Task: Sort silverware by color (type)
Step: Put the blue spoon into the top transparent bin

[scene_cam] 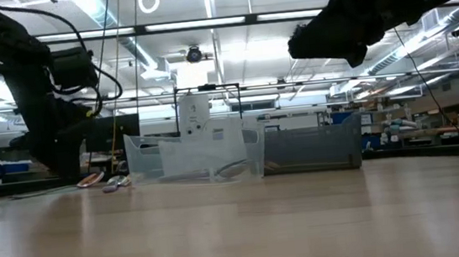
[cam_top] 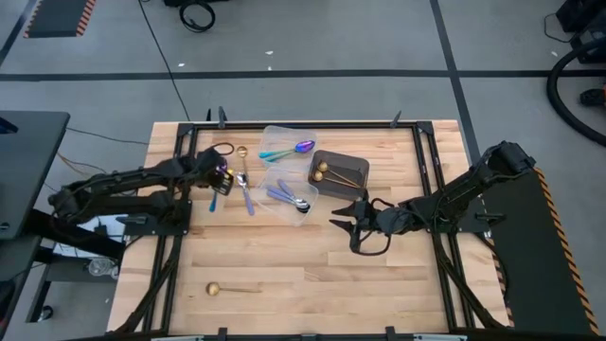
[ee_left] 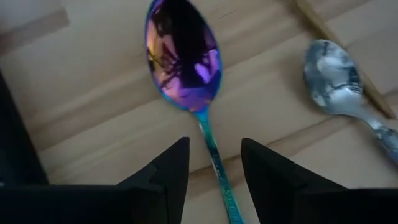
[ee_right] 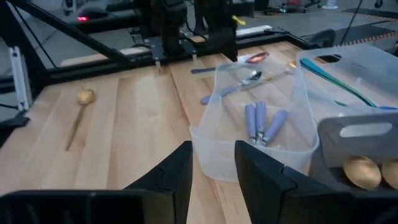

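High view: left end effector [cam_top: 223, 177] sits low over the loose spoons at the tabletop's [cam_top: 284, 275] left rear, fingers apart around the teal handle of an iridescent spoon [cam_top: 214, 197]. A silver spoon with lavender handle [cam_top: 245, 192] lies just beside it, a gold spoon [cam_top: 240, 153] behind. Rear clear tub [cam_top: 284, 142] holds iridescent teal-handled spoons [cam_top: 292, 149]; front clear tub [cam_top: 289, 194] holds lavender-handled spoons [cam_top: 287, 197]; dark bin [cam_top: 338, 175] holds gold spoons [cam_top: 333, 173]. Lone gold spoon [cam_top: 232, 288] lies near the front left, well apart. Right end effector [cam_top: 346, 223] hovers in front of the bin, open, empty.

Low view: clear tubs [scene_cam: 194, 157] and dark bin [scene_cam: 312, 148] stand side by side at the far edge; spoon bowls [scene_cam: 104, 182] lie to their left under the left arm.

Left wrist view: fingers [ee_left: 171, 171] straddle the teal handle, not closed on it; purple-blue bowl [ee_left: 181, 56] lies ahead on the wood, silver spoon bowl [ee_left: 333, 78] beside it.

Right wrist view: open fingers [ee_right: 177, 171], nothing between; tub of lavender handles [ee_right: 261, 123] ahead, gold bowls [ee_right: 364, 171] in the bin, lone gold spoon [ee_right: 81, 109] off on the wood.
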### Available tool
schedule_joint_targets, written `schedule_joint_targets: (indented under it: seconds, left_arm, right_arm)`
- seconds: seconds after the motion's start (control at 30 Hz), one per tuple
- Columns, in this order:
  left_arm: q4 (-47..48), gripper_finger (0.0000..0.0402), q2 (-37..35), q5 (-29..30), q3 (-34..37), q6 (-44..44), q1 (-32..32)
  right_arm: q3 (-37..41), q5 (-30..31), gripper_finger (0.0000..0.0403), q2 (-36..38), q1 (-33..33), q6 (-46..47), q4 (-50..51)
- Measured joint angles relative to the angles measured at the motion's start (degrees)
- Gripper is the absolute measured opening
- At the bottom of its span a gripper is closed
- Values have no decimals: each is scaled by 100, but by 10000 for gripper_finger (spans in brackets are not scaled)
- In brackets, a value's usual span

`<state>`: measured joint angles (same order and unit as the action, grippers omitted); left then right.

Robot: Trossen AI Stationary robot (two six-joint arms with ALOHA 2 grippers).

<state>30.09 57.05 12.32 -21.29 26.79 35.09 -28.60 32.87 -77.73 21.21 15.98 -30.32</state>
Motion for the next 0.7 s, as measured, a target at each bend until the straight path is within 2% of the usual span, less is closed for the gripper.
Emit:
schedule_joint_targets:
  seconds: [0.13,0.47,0.6,0.7]
  left_arm:
    - [-103,152,169,-230,19,-77,212]
    - [-174,146,883,-250,-10,-198,201]
    - [-232,114,907,-245,-6,-216,100]
    - [-272,70,911,-221,-3,-216,-45]
  right_arm:
    - [0,-16,129,0,2,-80,-115]
    - [0,-112,129,2,2,-119,-101]
    - [0,-112,128,0,2,-119,-99]
    - [0,-112,128,1,2,-129,-95]
